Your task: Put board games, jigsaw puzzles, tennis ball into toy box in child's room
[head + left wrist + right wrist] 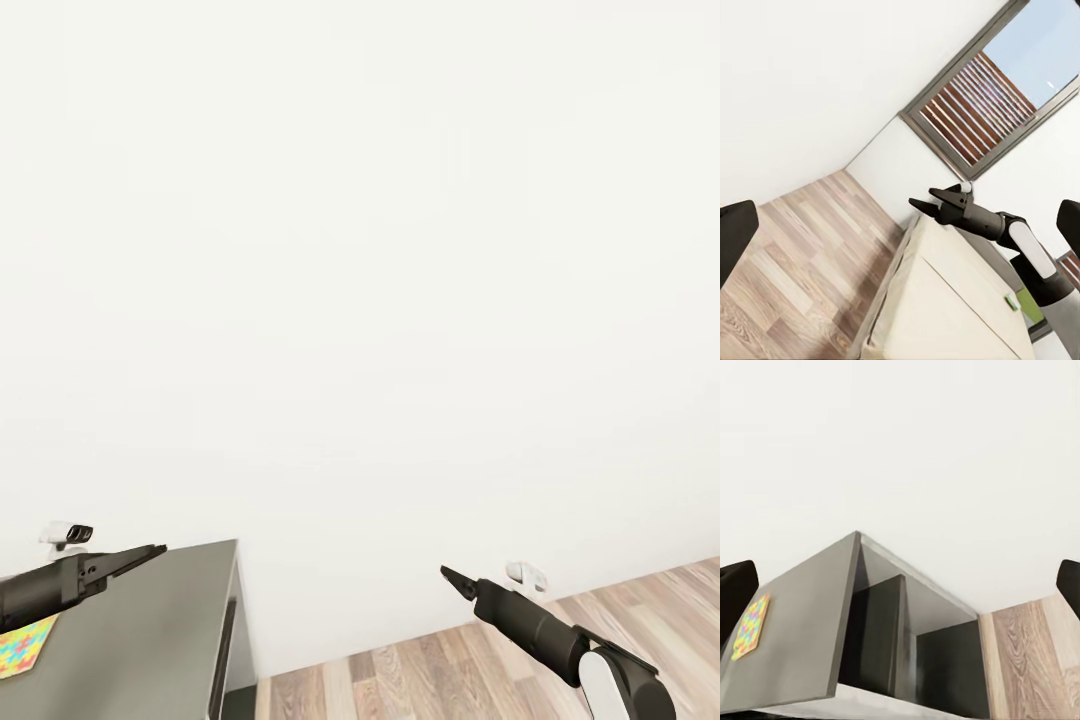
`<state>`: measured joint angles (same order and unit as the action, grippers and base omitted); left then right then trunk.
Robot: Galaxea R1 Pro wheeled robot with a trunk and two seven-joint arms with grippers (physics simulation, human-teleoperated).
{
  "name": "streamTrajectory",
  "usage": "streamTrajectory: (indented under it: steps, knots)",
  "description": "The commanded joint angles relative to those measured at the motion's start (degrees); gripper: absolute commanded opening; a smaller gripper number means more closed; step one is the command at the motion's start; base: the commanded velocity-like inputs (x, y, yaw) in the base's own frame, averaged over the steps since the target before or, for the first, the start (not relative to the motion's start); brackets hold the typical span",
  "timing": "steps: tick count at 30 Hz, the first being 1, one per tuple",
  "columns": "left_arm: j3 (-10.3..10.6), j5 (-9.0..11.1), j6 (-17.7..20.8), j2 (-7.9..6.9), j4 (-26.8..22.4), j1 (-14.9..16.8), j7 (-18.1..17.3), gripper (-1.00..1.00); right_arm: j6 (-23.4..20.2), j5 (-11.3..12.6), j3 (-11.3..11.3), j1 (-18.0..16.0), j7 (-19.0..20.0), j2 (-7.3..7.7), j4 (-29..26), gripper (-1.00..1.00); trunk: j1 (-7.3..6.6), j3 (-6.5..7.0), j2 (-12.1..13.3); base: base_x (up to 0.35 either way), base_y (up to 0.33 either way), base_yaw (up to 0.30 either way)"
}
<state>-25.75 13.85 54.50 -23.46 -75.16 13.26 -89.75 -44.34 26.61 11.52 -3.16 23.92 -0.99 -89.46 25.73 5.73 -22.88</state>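
1. Wall fills most of the head view; the table point(150, 620) shows at lower left, its grey top ending where wood floor point(450, 670) begins.
2. One jigsaw puzzle point(25, 645) lies flat on the table, just under the left arm. The right wrist view shows the same card point(750, 626) near the tabletop's edge.
3. Left gripper point(145, 553) hovers over the table with its fingers wide open, nothing between them. In its own wrist view, dark finger shapes sit at both edges, so the jaws stand far apart.
4. Right gripper point(450, 578) hangs over the floor, well apart from the table, also wide open and empty; the left wrist view shows it point(926, 202) with the tips parted.
5. Bed point(945, 300) appears in the left wrist view, with a small green item point(1011, 301) near its far side — too small to name.
6. Judgement: the robot looks in transit. To do this step well, turn the base and tilt the head down until the table's toys and the toy box come into view — before reaching for anything.
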Motion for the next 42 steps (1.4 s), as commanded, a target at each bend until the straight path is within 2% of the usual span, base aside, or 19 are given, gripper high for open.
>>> streamTrajectory:
  steps: [1, 27, 42]
  knots:
    - [0.0, -0.05, 0.61, -0.01, 0.01, 0.01, -0.25, 1.0, -0.39, 0.02, 0.16, -0.03, 0.25, -0.06, -0.02, 1.0, 0.05, -0.02, -0.04, 0.271, 0.0, 0.0]
    - [0.0, -0.05, 0.61, -0.01, 0.01, 0.01, -0.25, 1.0, -0.23, 0.02, 0.17, -0.05, 0.23, -0.06, -0.02, 1.0, 0.05, -0.02, -0.04, 0.266, 0.0, 0.0]
    - [0.0, -0.05, 0.61, -0.01, 0.01, 0.01, -0.25, 1.0, -0.22, 0.02, 0.17, -0.04, 0.18, -0.06, -0.02, 1.0, 0.05, 0.17, -0.04, -0.028, 0.0, -0.035]
